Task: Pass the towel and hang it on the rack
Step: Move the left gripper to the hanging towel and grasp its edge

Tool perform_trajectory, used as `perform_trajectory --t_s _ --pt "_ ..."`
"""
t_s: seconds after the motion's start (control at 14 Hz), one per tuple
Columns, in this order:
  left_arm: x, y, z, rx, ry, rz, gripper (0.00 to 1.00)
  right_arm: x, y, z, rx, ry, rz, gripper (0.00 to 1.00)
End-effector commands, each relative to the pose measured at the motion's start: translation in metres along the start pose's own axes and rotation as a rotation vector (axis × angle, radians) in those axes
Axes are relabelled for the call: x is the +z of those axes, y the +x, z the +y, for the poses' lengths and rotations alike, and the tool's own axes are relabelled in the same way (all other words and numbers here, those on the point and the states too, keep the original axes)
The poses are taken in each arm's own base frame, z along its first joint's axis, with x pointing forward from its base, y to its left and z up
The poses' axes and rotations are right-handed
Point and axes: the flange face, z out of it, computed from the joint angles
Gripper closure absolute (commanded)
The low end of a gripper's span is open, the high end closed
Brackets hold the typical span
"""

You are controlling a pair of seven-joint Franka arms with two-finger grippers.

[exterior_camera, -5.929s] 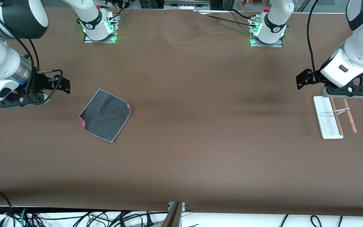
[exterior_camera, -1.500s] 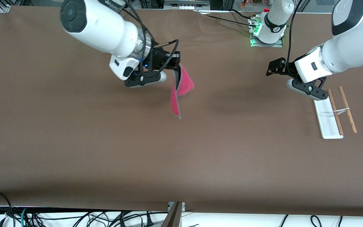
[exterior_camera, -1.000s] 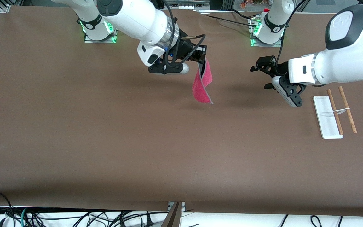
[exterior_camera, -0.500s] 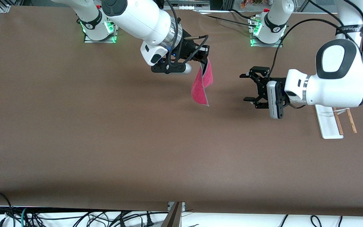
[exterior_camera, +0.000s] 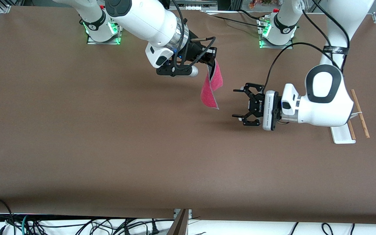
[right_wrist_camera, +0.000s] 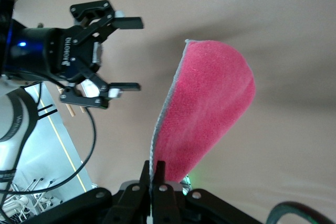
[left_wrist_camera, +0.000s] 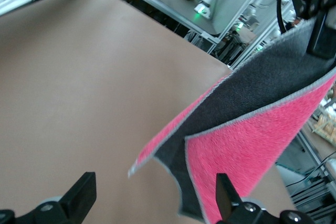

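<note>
My right gripper (exterior_camera: 211,64) is shut on the top edge of the towel (exterior_camera: 211,89) and holds it up over the middle of the table. The towel hangs folded, pink-red face outward, with its dark grey face and pale edge showing in the left wrist view (left_wrist_camera: 252,124). My left gripper (exterior_camera: 236,102) is open, turned sideways with its jaws facing the towel's lower end, a short gap away. In the right wrist view the right gripper (right_wrist_camera: 155,174) pinches the towel (right_wrist_camera: 210,103), with the open left gripper (right_wrist_camera: 137,54) farther off. The rack (exterior_camera: 342,136) lies at the left arm's end, largely hidden by that arm.
Two brown rods (exterior_camera: 359,112) of the rack show past the left arm's wrist. The brown table cover (exterior_camera: 109,147) runs to the front edge, where cables hang below. The arm bases stand along the top edge.
My left arm has swung away from the rack toward the towel and turned its open jaws to face it. The right gripper and towel have barely moved over the last half second.
</note>
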Motion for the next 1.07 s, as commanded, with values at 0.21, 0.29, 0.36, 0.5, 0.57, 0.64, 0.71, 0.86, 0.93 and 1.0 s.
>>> perform_trajectory --t_s 0.21,0.29,0.36,0.5,0.57,0.64,0.71,0.86,0.93,1.0 --pt "0.058 -0.004 -0.016 0.173 -0.022 0.087 0.07 -0.002 -0.002 -0.006 0.013 0.019 -0.004 1.00" --pt "0.059 -0.005 -0.017 0.186 -0.022 0.087 0.08 -0.002 -0.002 -0.006 0.013 0.019 -0.004 1.00" --pt "0.062 -0.005 -0.017 0.187 -0.027 0.086 0.11 -0.001 -0.001 -0.006 0.014 0.018 -0.005 1.00" --pt "0.081 -0.011 -0.017 0.179 -0.052 0.085 0.25 -0.001 -0.001 -0.006 0.014 0.018 -0.005 1.00" --pt "0.085 -0.013 -0.020 0.190 -0.054 0.100 0.34 -0.002 -0.002 -0.006 0.013 0.019 -0.004 1.00" --pt "0.090 -0.013 -0.021 0.208 -0.056 0.115 0.49 -0.002 -0.002 -0.006 0.013 0.019 -0.004 1.00" --pt "0.093 -0.013 -0.021 0.234 -0.057 0.124 0.73 -0.001 -0.001 -0.005 0.021 0.017 -0.003 1.00" --pt "0.091 -0.015 -0.023 0.262 -0.054 0.128 1.00 -0.001 -0.001 -0.005 0.024 0.017 -0.004 1.00" --pt "0.090 -0.018 -0.024 0.258 -0.053 0.128 1.00 -0.001 -0.001 -0.005 0.024 0.017 -0.004 1.00" --pt "0.088 -0.019 -0.024 0.257 -0.052 0.128 1.00 -0.001 -0.001 -0.005 0.024 0.017 -0.004 1.00"
